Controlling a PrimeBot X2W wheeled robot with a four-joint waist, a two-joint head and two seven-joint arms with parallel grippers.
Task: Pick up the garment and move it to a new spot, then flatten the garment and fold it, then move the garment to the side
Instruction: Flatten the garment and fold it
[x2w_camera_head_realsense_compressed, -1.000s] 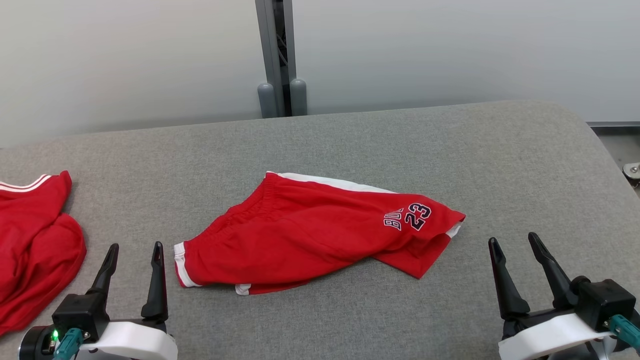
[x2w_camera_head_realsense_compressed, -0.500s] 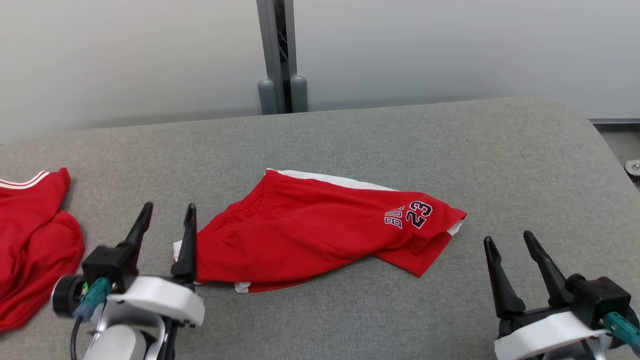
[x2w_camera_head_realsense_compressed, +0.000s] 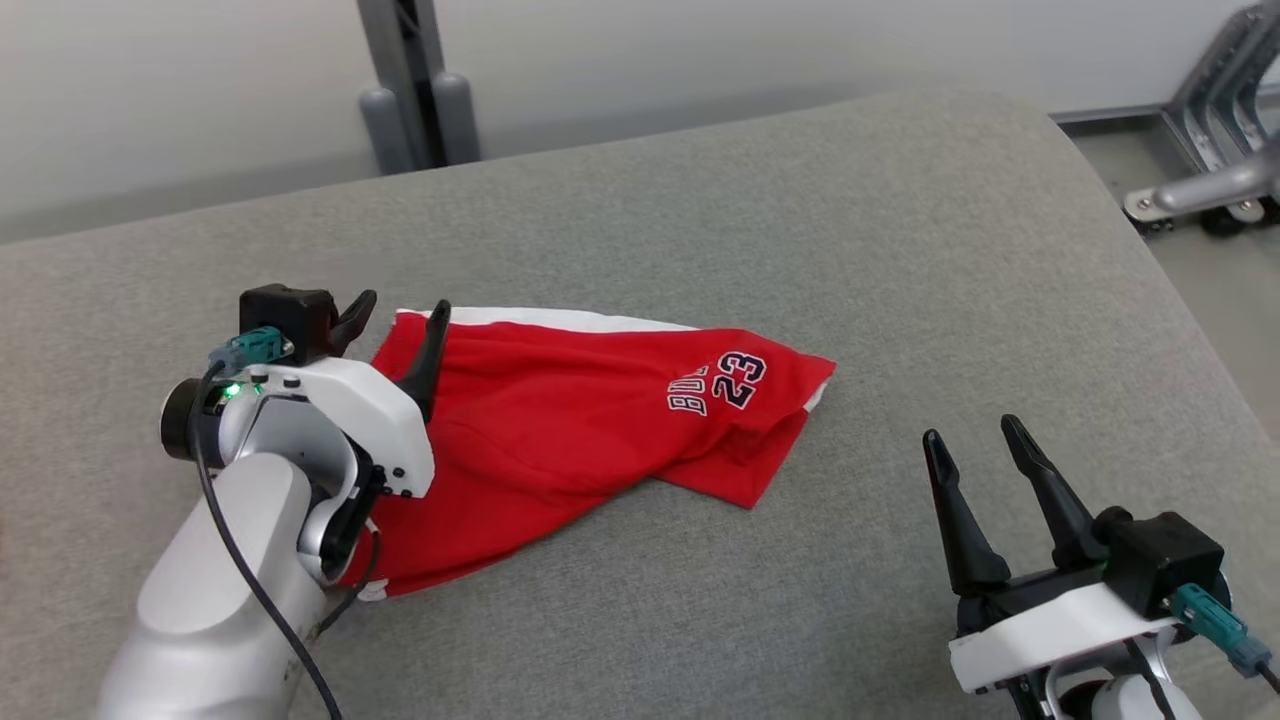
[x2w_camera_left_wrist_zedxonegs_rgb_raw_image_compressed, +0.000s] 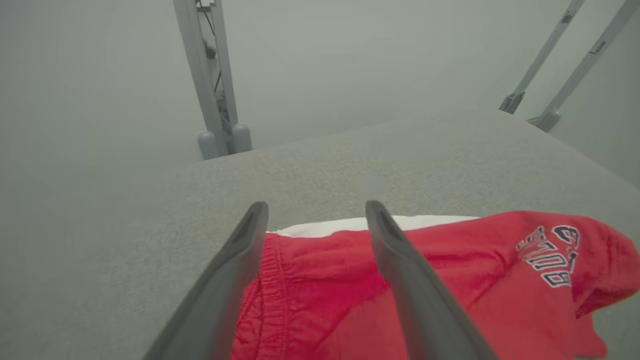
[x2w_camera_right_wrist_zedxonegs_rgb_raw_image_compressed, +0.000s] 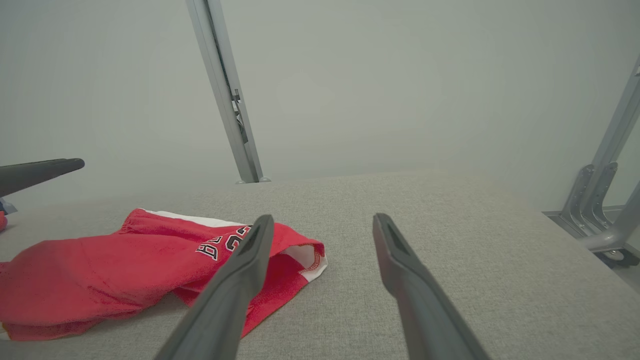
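The garment (x2w_camera_head_realsense_compressed: 590, 420) is a pair of red shorts with white side trim and a dark "23" print, lying crumpled on the grey padded table (x2w_camera_head_realsense_compressed: 800, 220). My left gripper (x2w_camera_head_realsense_compressed: 400, 310) hovers open over its waistband end, one finger above the red cloth and one over the table beside it. Along that arm's fingers, the garment (x2w_camera_left_wrist_zedxonegs_rgb_raw_image_compressed: 450, 280) and its elastic waistband lie under my left gripper (x2w_camera_left_wrist_zedxonegs_rgb_raw_image_compressed: 316, 210). My right gripper (x2w_camera_head_realsense_compressed: 970, 430) stands open at the lower right, clear of the cloth. From there the garment (x2w_camera_right_wrist_zedxonegs_rgb_raw_image_compressed: 100, 270) lies left of my right gripper (x2w_camera_right_wrist_zedxonegs_rgb_raw_image_compressed: 322, 220).
A grey metal post (x2w_camera_head_realsense_compressed: 405, 80) stands behind the table's far edge. Metal frame legs with a caster (x2w_camera_head_realsense_compressed: 1200, 190) stand on the floor past the table's right edge. The left gripper's finger (x2w_camera_right_wrist_zedxonegs_rgb_raw_image_compressed: 40, 172) shows at the left edge of the right wrist view.
The head camera has turned, shifting the whole picture left and putting the other red cloth out of view. My left arm has advanced up over the garment's waistband end. Both grippers stay open.
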